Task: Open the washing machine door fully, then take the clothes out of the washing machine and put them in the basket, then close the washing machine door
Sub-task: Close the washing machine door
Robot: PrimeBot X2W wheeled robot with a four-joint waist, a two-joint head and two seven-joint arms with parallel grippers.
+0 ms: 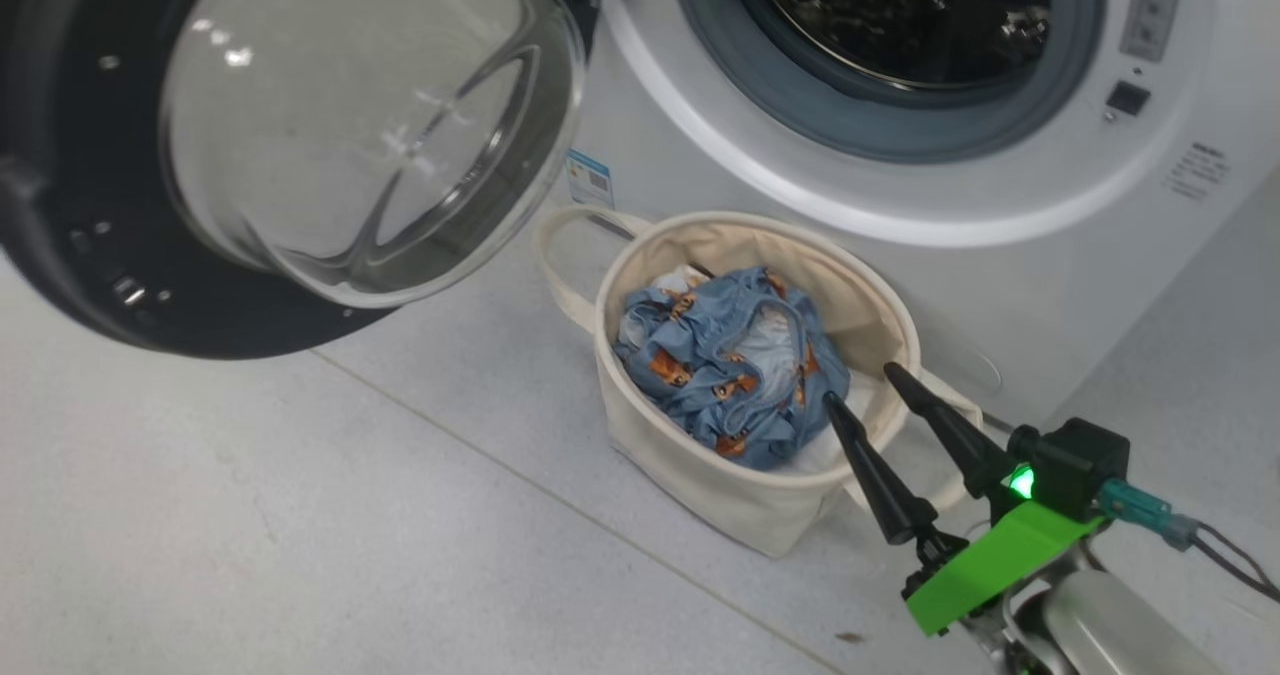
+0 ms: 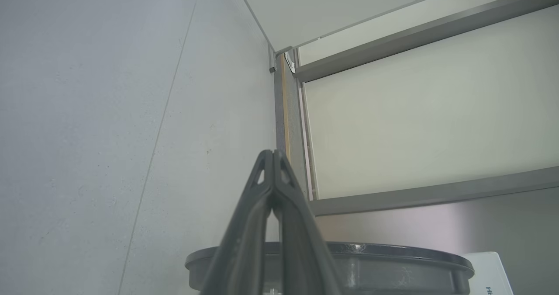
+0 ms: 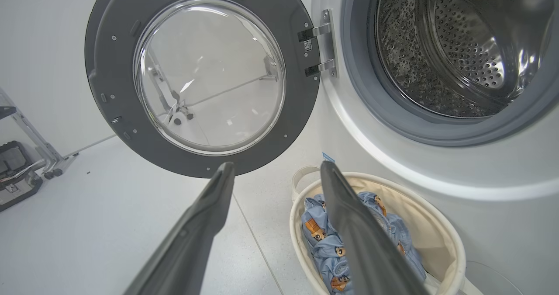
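Head view: our right pincer (image 1: 859, 385) hangs spread, empty, at the basket (image 1: 700, 500) holding the clothes (image 1: 720, 355), before the washing machine (image 1: 700, 155); its door (image 1: 370, 135) stands wide. Our left pincer (image 2: 273, 154) is closed, empty.

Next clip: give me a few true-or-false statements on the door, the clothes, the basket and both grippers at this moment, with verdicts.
1. The washing machine door stands swung open. True.
2. The clothes lie in the drum. False: they lie in the basket; the drum looks empty.
3. The right gripper is clamped on the clothes. False: it is open and holds nothing, over the basket's rim.
4. The left gripper is shut. True.
5. The basket stands on the floor before the washing machine. True.
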